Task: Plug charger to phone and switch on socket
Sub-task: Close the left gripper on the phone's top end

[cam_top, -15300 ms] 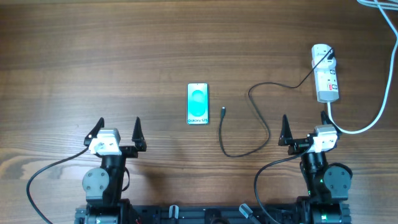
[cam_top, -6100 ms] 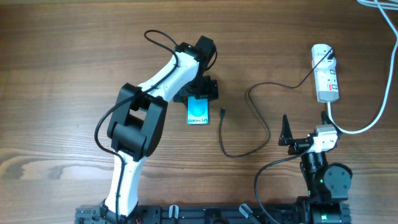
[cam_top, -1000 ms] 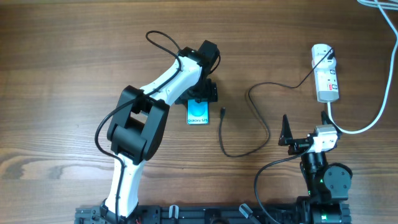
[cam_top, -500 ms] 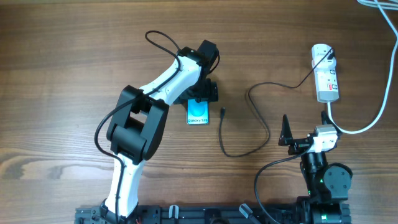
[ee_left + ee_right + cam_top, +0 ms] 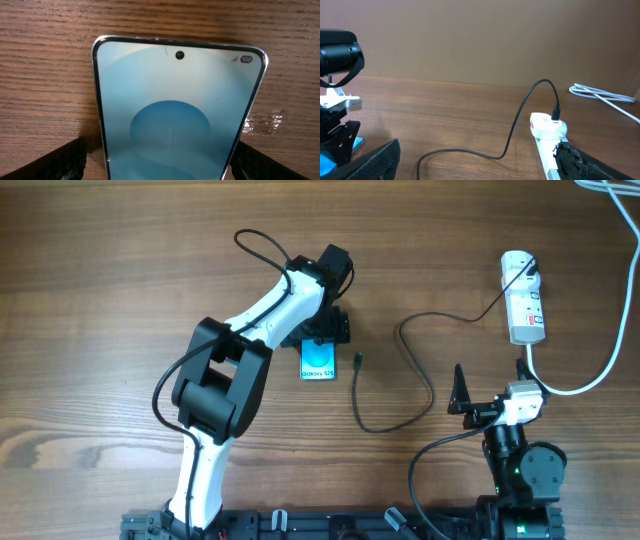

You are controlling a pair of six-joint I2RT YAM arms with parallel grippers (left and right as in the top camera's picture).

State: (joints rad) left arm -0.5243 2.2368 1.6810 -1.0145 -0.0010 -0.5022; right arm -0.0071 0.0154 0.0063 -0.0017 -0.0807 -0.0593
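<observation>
**Caller:** What's in front of you, biggest thing first?

**Operator:** A wooden table (image 5: 120,260) seen from above; I call the far edge twelve o'clock. My left arm (image 5: 262,305) reaches out to the middle. The left gripper (image 5: 322,332) hangs over the far end of the phone (image 5: 318,363), jaws spread wide, one finger outside each long side. I read that as bracing the phone so it won't slide when a plug is pushed in. I cannot tell whether the fingers touch it.

**Caller:** And the right side?

**Operator:** The right gripper (image 5: 490,387) is raised above the table at five o'clock, jaws wide, holding nothing. The socket (image 5: 524,305) lies at two o'clock, near the right edge, and a white cord (image 5: 600,375) curves off its near end. The charger (image 5: 431,392) is plugged into it and loops across the wood. The tip (image 5: 358,361) lies just beside the phone, at its three o'clock, not connected.

**Caller:** Is there room to move?

**Operator:** There's bare wood between the right gripper and the tip, though the loop crosses that path. The phone's near end, at six o'clock, is open. Cords crowd the socket near the edge, so I judge the switch to be the tighter reach.
</observation>
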